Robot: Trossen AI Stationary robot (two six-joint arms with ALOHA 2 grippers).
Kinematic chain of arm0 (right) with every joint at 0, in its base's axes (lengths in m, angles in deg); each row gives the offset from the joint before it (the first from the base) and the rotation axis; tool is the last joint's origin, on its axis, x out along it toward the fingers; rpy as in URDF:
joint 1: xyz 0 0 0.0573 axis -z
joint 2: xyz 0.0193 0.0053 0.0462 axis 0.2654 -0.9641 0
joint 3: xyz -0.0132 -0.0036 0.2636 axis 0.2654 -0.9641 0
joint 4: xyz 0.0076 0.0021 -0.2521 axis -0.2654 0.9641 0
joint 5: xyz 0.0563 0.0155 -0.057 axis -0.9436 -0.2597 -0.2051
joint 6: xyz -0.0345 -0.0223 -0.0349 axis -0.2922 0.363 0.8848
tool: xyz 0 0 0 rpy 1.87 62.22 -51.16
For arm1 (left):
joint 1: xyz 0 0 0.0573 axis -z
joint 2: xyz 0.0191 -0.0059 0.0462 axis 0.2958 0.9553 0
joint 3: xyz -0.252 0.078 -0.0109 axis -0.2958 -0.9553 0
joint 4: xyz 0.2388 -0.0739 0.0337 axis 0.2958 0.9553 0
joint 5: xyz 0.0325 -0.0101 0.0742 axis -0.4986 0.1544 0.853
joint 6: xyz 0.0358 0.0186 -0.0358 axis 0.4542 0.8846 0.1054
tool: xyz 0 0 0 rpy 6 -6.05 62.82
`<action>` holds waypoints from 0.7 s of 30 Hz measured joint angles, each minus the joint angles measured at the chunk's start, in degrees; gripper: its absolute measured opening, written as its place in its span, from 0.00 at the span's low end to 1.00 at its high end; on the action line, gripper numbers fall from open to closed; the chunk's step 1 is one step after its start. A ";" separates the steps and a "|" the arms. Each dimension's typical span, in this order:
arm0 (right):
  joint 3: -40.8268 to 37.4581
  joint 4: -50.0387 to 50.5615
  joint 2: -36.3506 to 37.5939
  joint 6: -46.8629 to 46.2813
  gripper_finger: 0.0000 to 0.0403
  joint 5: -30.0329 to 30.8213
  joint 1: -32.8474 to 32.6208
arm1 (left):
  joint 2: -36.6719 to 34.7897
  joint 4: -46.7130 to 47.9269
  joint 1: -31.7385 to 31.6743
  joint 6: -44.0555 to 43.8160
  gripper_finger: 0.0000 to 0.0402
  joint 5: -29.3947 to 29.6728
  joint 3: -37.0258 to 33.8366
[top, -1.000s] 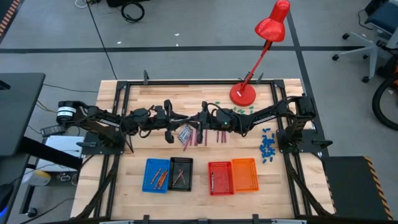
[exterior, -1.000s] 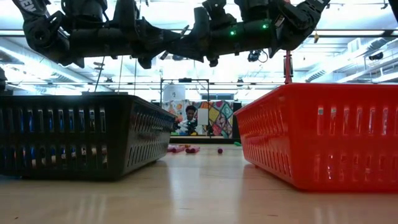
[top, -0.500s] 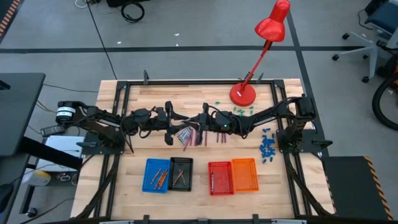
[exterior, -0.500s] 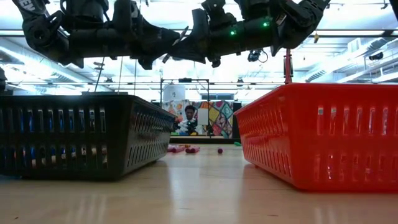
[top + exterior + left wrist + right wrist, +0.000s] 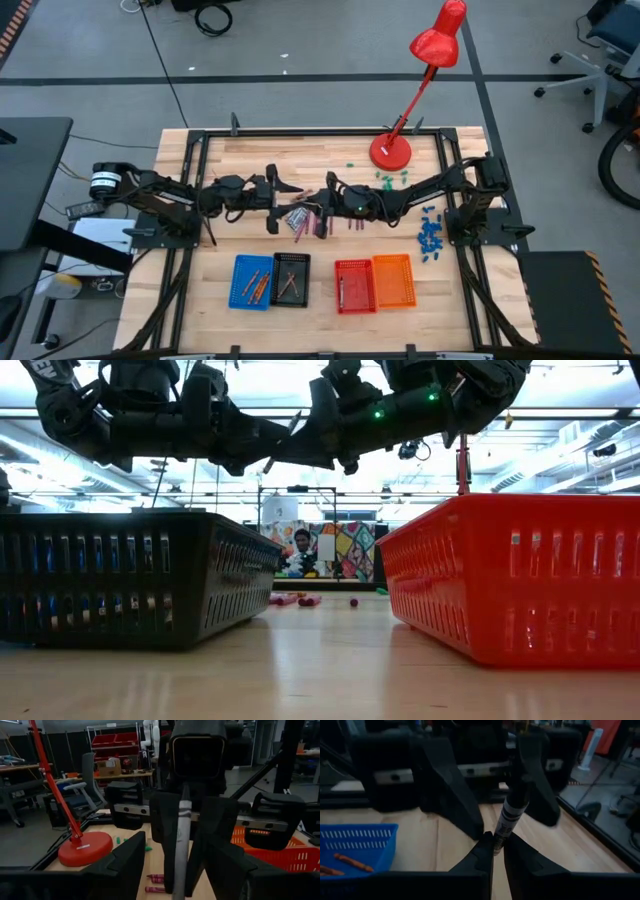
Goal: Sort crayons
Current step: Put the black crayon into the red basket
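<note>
A grey crayon (image 5: 512,812) with a paper label is up in the air over the middle of the table, between my two grippers. My right gripper (image 5: 497,851) is shut on it. My left gripper (image 5: 177,875) faces it from the left, open, with its fingers either side of the crayon and not touching it. Several loose crayons (image 5: 305,220) lie in a pile on the table below. In the high view my left gripper (image 5: 285,190) and right gripper (image 5: 318,196) almost meet. My right gripper pinches the crayon around its middle between its two fingertips. The fingers come level from the table's right, and the crayon stands steeply tilted across them, sticking out above and below. It is lifted clear of the table.
Along the near side stand a blue basket (image 5: 252,281) with orange-brown crayons, a black basket (image 5: 291,279), a red basket (image 5: 354,285) and an orange basket (image 5: 393,280). A red desk lamp (image 5: 391,150) stands at the far right. Small blue chunks (image 5: 430,238) lie at the right, green bits (image 5: 385,178) near the lamp.
My left gripper has opened and let go of the grey crayon. The crayon stays in the air, held by my right gripper, which has kept shut.
</note>
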 joint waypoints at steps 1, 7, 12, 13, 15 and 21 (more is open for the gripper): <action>0.00 0.90 0.28 -0.24 0.10 0.34 -0.08 | -0.59 0.61 0.00 0.00 0.50 0.00 -0.02; 0.00 9.38 4.03 -4.09 0.10 0.64 -0.43 | -4.21 4.58 0.05 -0.20 0.50 0.00 -0.02; 0.00 17.64 6.38 -9.95 0.10 -0.88 -1.49 | -7.03 12.78 1.69 -0.94 0.50 -0.51 -0.02; 0.00 18.95 6.52 -11.38 0.10 -1.88 -1.82 | -7.52 14.47 2.16 -0.94 0.50 -0.62 -0.02; 0.00 21.29 6.79 -15.14 0.10 -4.40 -2.50 | -7.88 17.16 3.17 -0.78 0.50 -0.63 -0.02; -0.02 26.17 6.69 -29.08 0.10 -13.21 -5.14 | -7.94 23.12 5.49 -0.95 0.50 -0.60 -0.02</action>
